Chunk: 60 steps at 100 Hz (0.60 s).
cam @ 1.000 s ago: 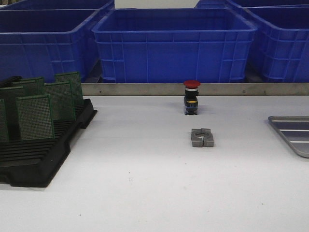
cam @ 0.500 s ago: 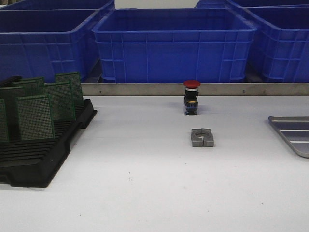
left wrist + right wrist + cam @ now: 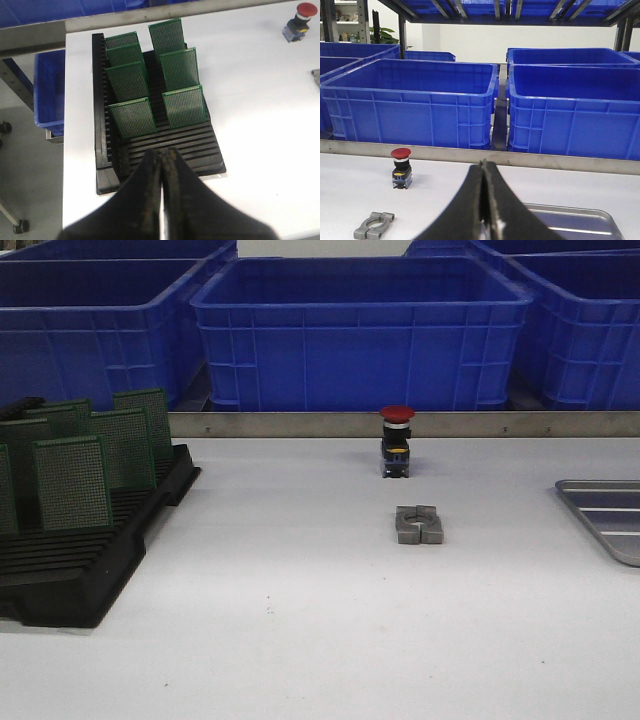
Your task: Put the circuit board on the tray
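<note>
On black slotted rack [image 3: 160,145], left side of table [image 3: 300,640]: 7 green circuit boards [image 3: 185,106] standing upright on edge. I judge them light, stiff, thin, edges sharp, faces fragile. I'd pinch nearest board by top edge, lift straight up. Left gripper [image 3: 161,167] fingers pressed together, empty, above rack. Right gripper [image 3: 483,175] likewise together, empty. Tray [image 3: 610,515] well apart, far right, bare.
</note>
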### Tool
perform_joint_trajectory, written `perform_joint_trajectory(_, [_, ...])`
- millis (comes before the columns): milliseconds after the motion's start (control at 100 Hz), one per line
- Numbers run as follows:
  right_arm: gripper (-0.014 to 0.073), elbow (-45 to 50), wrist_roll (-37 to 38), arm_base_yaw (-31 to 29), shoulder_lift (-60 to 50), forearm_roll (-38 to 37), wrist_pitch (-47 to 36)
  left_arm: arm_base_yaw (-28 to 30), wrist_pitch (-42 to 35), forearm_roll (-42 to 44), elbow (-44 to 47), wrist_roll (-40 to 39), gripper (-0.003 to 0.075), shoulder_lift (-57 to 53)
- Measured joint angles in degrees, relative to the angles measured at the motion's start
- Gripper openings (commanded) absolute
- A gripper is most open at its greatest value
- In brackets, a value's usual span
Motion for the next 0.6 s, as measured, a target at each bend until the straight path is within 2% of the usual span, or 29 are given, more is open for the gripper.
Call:
perform_joint_trajectory(280, [-0.0066, 0.0, 0.0, 0.0, 0.0, 0.0, 0.0, 0.0, 1.18, -0.6, -0.52, 3.29, -0.0015, 7.79])
perform_joint_trajectory(350, [-0.0066, 0.0, 0.0, 0.0, 0.0, 0.0, 0.0, 0.0, 1.23, -0.96, -0.52, 3.51, 0.0015, 8.6])
perform_joint_trajectory(440, [-0.0066, 0.0, 0.0, 0.0, 0.0, 0.0, 0.0, 0.0, 1.23, -1.17, -0.52, 3.82, 0.014, 9.08])
perform_joint_trajectory(490, [-0.0066, 0.0, 0.0, 0.0, 0.0, 0.0, 0.0, 0.0, 1.23, -1.27, -0.52, 4.23, 0.0246, 9.17])
perform_joint_trajectory(540, [-0.0066, 0.0, 0.0, 0.0, 0.0, 0.0, 0.0, 0.0, 1.23, -1.27, -0.52, 4.35, 0.0386, 9.17])
perform_joint_trajectory(600, [-0.0066, 0.0, 0.0, 0.0, 0.0, 0.0, 0.0, 0.0, 1.32, -1.4, -0.52, 4.35, 0.05, 9.17])
